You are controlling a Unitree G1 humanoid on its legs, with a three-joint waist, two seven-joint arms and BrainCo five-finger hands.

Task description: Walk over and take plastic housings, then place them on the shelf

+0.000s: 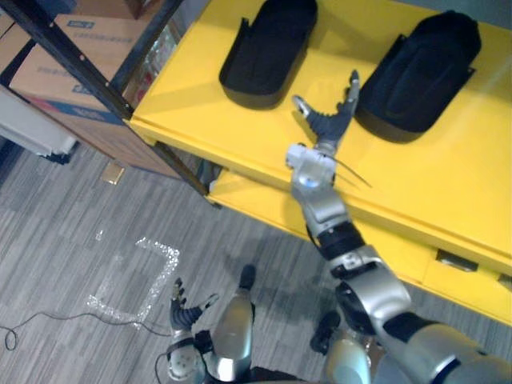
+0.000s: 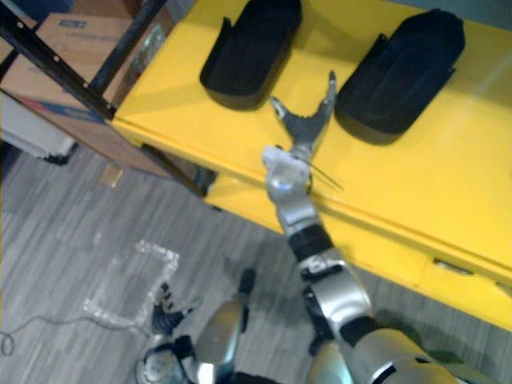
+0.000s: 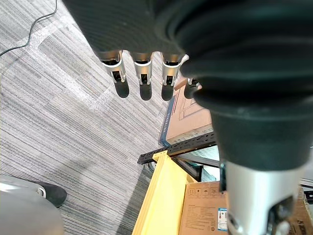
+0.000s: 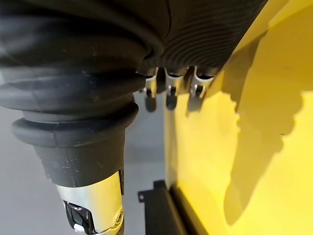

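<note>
Left eye view — right hand (image 1: 325, 122) splayed, empty, between smooth black domed housings (image 1: 268, 52) (image 1: 420, 72).

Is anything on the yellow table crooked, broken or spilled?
Nothing stands out. The left housing and the right housing lie flat and apart on the yellow table, with nothing spilled. The right hand is open between them; the left hand hangs low, open.

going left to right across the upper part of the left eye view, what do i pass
cardboard box -> left plastic housing -> right hand, open -> right plastic housing
</note>
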